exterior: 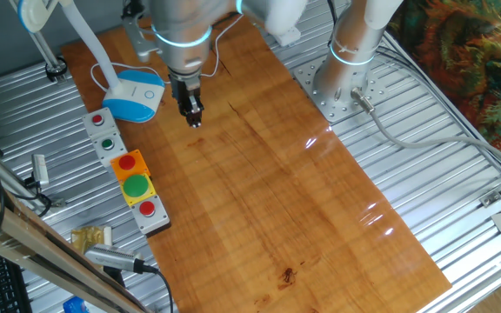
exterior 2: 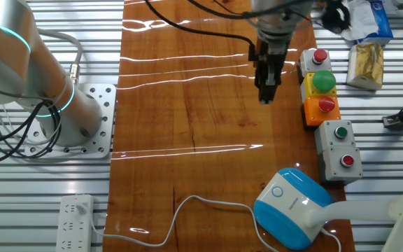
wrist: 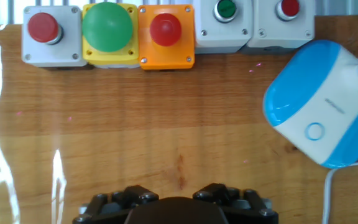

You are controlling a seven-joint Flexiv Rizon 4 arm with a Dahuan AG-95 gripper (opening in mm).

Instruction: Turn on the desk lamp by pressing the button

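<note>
The lamp (exterior: 136, 96) stands at the edge of the wooden board (exterior: 268, 174), at the end of the row of button boxes (exterior: 129, 174). Its base is white on top with a blue rim. The button (wrist: 314, 131) is a small pale ring on the white top, near the base's end that faces the open board; it is plain in the hand view, faint in the other fixed view and barely legible in one fixed view. The base's long axis runs aslant to the board's edge, and the white arm (exterior: 90, 43) rises from the end nearest the boxes and slants up and away from the board.

One fixed view alone shows that arm climbing to the blue-white head (exterior: 35, 12) at the frame's top. The other fixed view alone shows the cord (exterior 2: 187, 210) looping over the board towards a power strip (exterior 2: 75, 213).

The gripper (exterior: 192, 109) hangs over bare wood, just beside the base and apart from it, pointing down. The fingers are partly open, though both fixed views show them as one dark mass.

The boxes lie in one line beside the board, grey, yellow, orange, then grey again. No containers are in view.
</note>
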